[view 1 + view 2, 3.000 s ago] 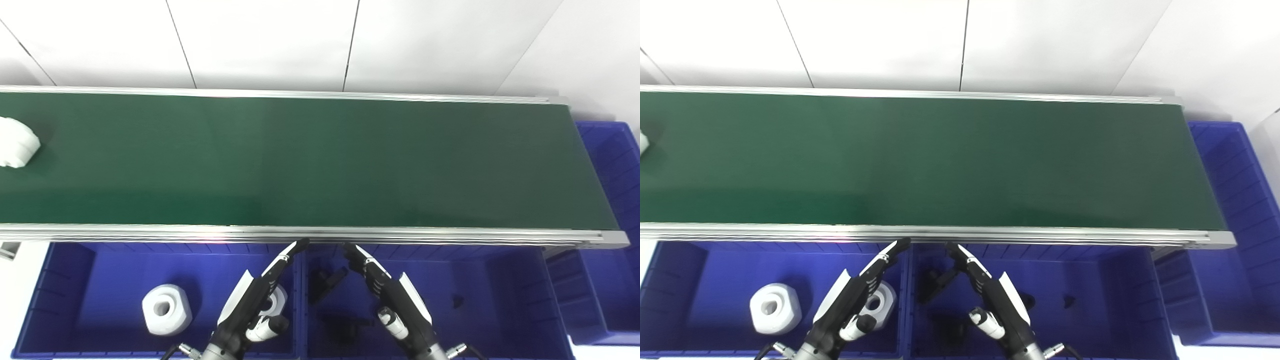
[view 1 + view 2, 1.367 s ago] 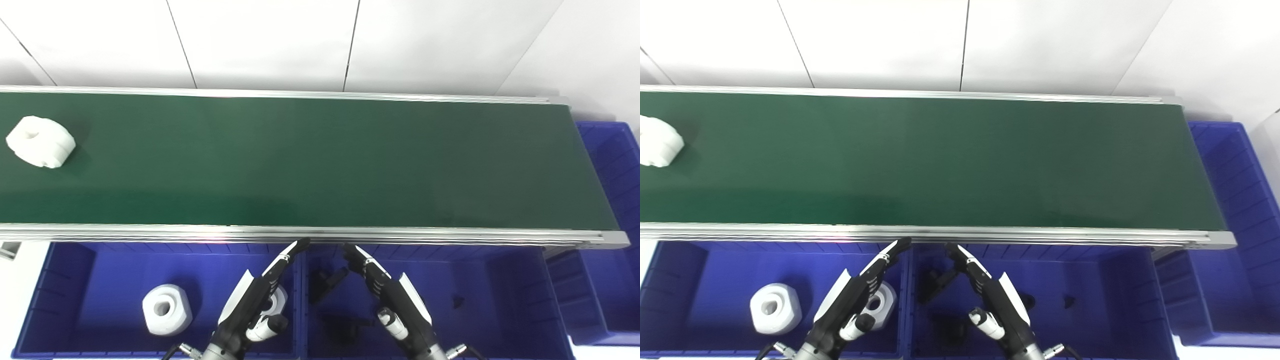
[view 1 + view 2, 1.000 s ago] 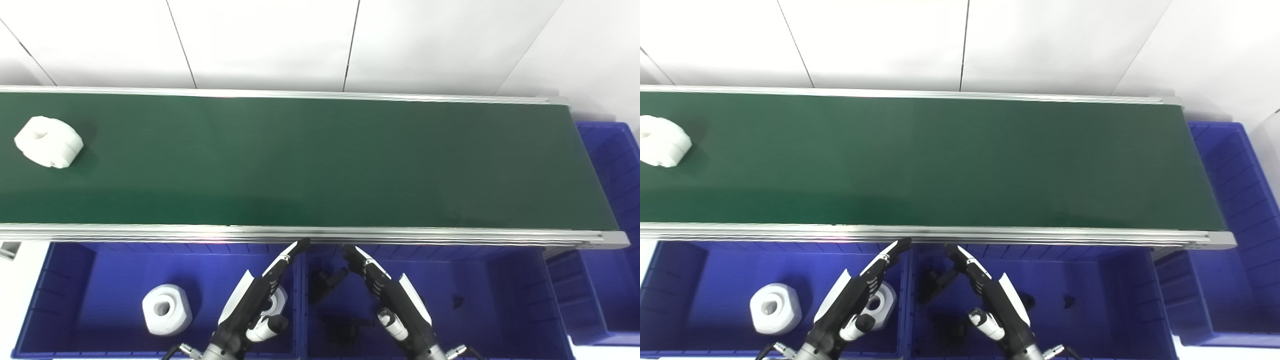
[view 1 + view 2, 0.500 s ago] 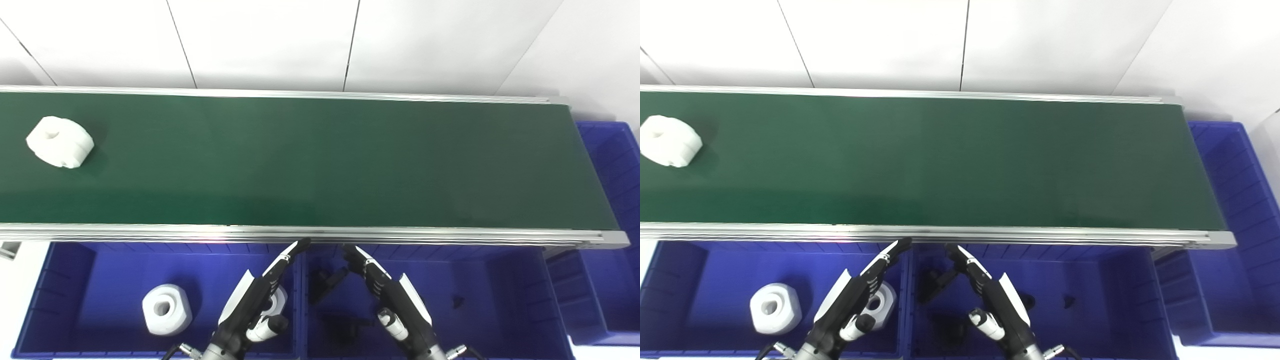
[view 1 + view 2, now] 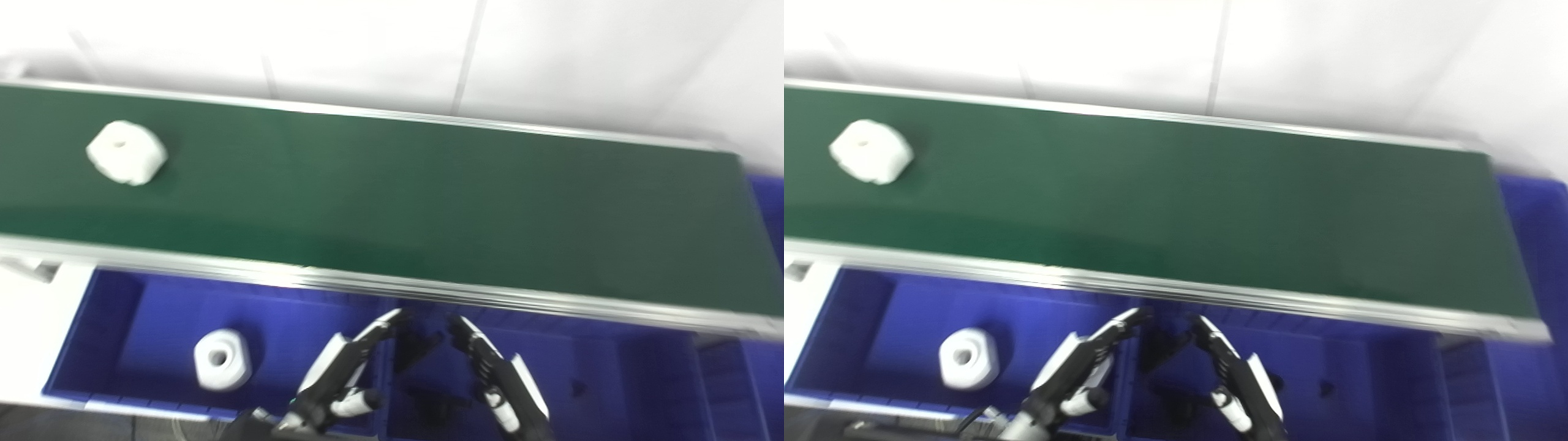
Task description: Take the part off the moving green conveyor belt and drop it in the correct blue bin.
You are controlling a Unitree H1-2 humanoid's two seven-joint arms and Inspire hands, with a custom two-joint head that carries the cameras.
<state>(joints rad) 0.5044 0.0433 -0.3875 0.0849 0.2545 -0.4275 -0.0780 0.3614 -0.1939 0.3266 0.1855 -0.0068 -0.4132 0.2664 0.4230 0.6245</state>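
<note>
One white, blocky plastic part with a round central hole (image 5: 127, 152) lies on the dark green conveyor belt (image 5: 429, 202), far toward its left end and well apart from both of my hands. My left hand (image 5: 343, 373) and right hand (image 5: 499, 383) hover low over the blue plastic bins (image 5: 110, 324), near the belt's front rail, fingers extended and apart, holding nothing. The part appears chunky, faceted at its edges, slightly blurred. A similar white part (image 5: 222, 359) rests in the left bin; small black parts (image 5: 422, 401) lie in the next bin.
</note>
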